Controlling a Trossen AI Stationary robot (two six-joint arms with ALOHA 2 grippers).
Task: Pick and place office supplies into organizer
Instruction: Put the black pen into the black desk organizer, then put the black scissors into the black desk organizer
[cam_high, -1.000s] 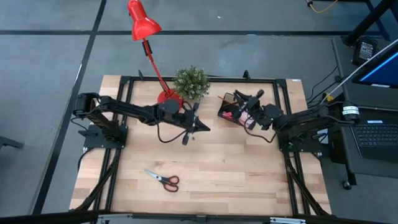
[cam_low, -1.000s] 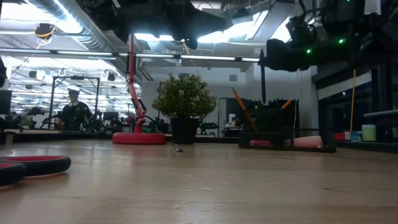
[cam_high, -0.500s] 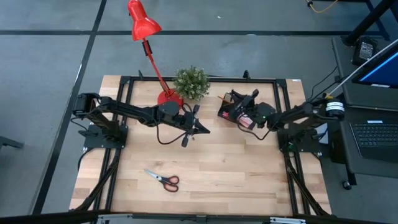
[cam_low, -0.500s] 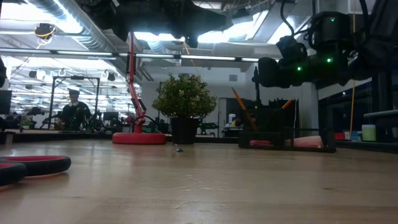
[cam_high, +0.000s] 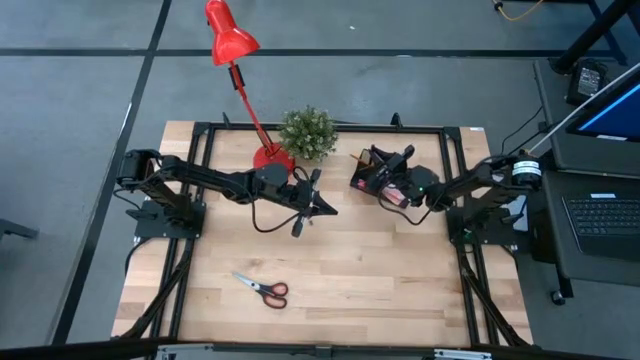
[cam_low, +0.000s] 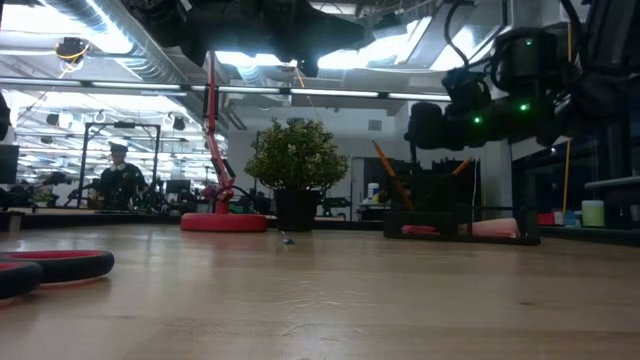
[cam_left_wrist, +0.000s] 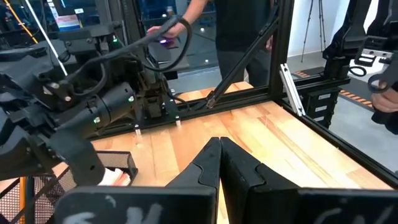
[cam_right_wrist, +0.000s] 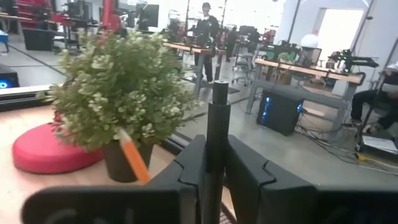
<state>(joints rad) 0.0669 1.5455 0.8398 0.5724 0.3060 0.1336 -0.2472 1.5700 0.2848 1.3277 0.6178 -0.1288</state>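
On the left of the wooden tabletop (cam_high: 350, 280), near its front: red-and-black-handled scissors (cam_high: 264, 289), lying flat and well apart from everything else; only their handle loops (cam_low: 45, 268) visible in the low view, blades cut off at the edge. Toward the middle: left tool (cam_high: 322, 207), hanging above bare wood, fingers (cam_left_wrist: 208, 167) pressed together, nothing between them; in the low view merged into a dark mass against the ceiling lights, outline hard to read. Behind it, at the far edge: red desk lamp (cam_high: 231, 38) with its round base (cam_low: 224, 222) on the tabletop, and a small green potted plant (cam_high: 307, 133) just beside that base. Further right: black organizer (cam_high: 372, 180), largely covered from above by the right arm, compartments impossible to tell apart; pink items inside visible only as small patches. At table height, orange pencils (cam_low: 390, 175) leaning tilted out of the organizer (cam_low: 455, 212) and something pink (cam_low: 495, 228) low at its right end, too dim to identify. Right tool (cam_high: 392, 172) directly over the organizer, opening around a thin black pen (cam_right_wrist: 216, 146) upright between its fingers (cam_right_wrist: 189, 163); lower end of the pen hidden behind the tool, so whether it touches the organizer cannot be told.
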